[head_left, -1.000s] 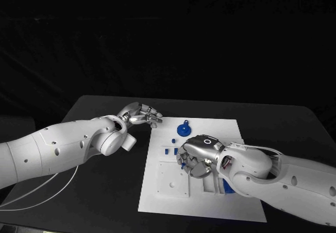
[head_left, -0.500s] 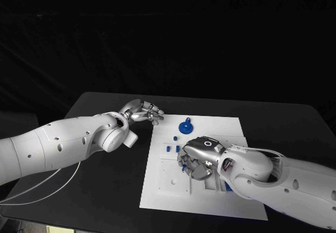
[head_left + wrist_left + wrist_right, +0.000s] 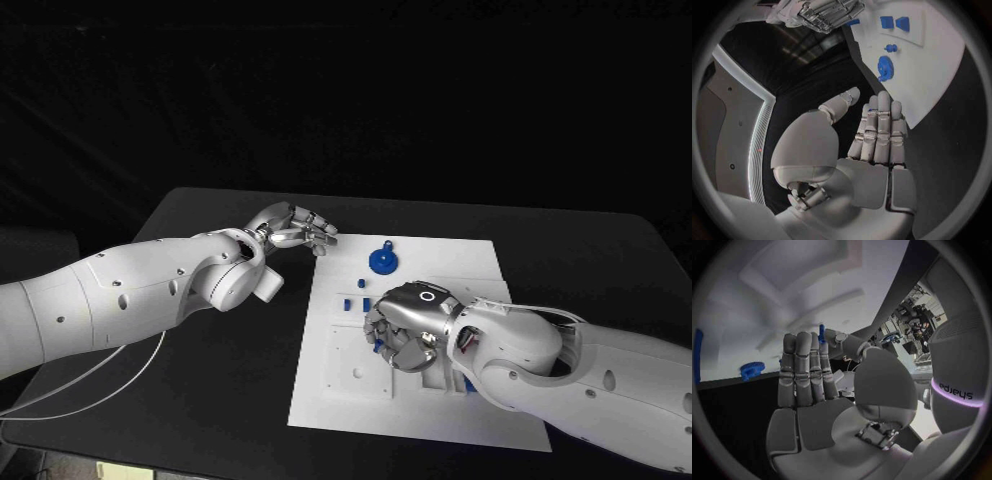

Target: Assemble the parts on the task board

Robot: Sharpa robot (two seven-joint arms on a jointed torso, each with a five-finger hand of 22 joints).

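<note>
The white task board (image 3: 433, 410) lies in the middle of the black table. My right hand (image 3: 404, 325) hovers over the board's middle, fingers curled down. It pinches a small blue peg (image 3: 821, 333) between the thumb and a fingertip. A blue gear with a handle (image 3: 381, 262) lies on the board's far part, also seen as the blue gear (image 3: 885, 67) and the blue gear (image 3: 752, 370). Small blue pieces (image 3: 356, 303) stand just left of the right hand. My left hand (image 3: 293, 230) floats over the bare table beside the board's far left corner, fingers straight and apart, holding nothing.
Blue blocks (image 3: 894, 22) and a small blue peg (image 3: 891, 48) sit on the board nearer than the gear. Another blue part (image 3: 469, 385) shows under my right forearm. A white cable (image 3: 87, 385) trails over the table's left side. Bare black table surrounds the board.
</note>
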